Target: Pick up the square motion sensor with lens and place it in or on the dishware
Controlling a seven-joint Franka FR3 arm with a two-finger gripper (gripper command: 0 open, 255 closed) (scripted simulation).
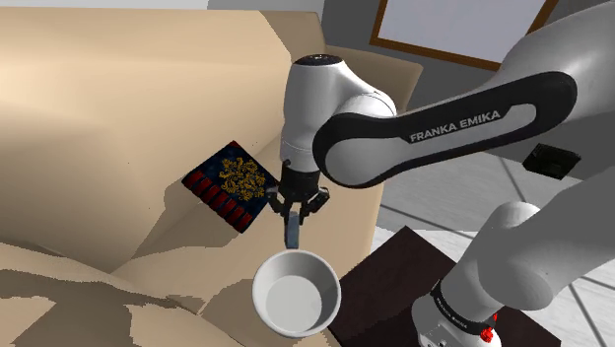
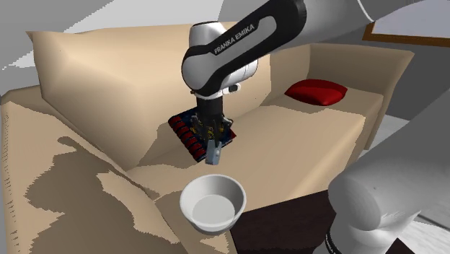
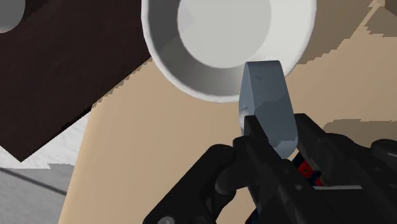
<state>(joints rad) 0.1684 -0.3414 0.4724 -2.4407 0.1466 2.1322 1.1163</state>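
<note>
sensor [image 1: 294,231] near bowl [image 1: 272,282] on sofa [image 1: 99,108]

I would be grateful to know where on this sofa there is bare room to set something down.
The widest bare seat lies between the dark patterned box and the red cushion. The white bowl holds nothing. It is crowded between box and bowl, where the fingers hang, shut on the grey sensor.

The beige cushioned sofa [image 1: 118,108] is looked down on in the shoulder view from beside the dark brown stand [image 1: 394,261], facing the backrest. In the second exterior view, the seat is viewed obliquely from its near end, at middle range. The wrist view is taken close, along the black pincer [image 3: 275,130]. The round white bowl [image 1: 296,296] is shared by all 3.
</note>
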